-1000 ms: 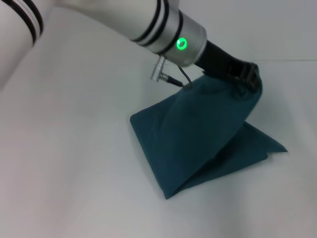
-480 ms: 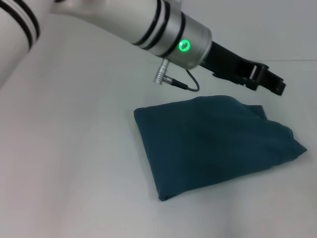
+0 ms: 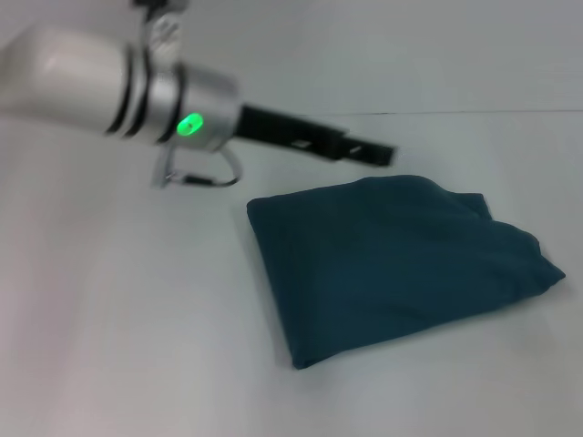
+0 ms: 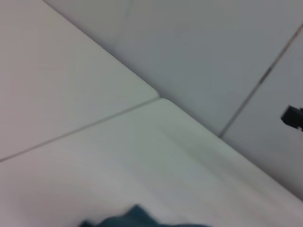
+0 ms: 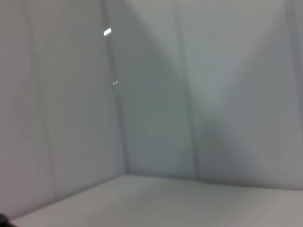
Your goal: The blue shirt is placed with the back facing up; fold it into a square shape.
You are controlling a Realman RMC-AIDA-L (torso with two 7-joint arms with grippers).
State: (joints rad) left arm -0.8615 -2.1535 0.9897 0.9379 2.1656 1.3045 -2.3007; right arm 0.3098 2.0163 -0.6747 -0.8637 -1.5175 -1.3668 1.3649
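One blue shirt point(image 3: 396, 264) lies folded into a compact, roughly four-sided bundle on the white table point(image 3: 118, 328), a little right of centre in the head view, with its near corner pointing toward the robot and its right end tapering to a soft point. The top layer shows shallow wrinkles near the far right edge. The left gripper point(image 3: 369, 150) hangs above the table just beyond the shirt's far left edge, apart from the fabric and holding nothing; whether its fingers are parted or together cannot be told, since they show only as a dark blurred bar. A green light point(image 3: 189, 123) glows on the left arm's silver wrist ring. In the left wrist view only a small scrap of the shirt point(image 4: 137, 218) shows. The right gripper appears only as a dark tip at the right edge of that view.
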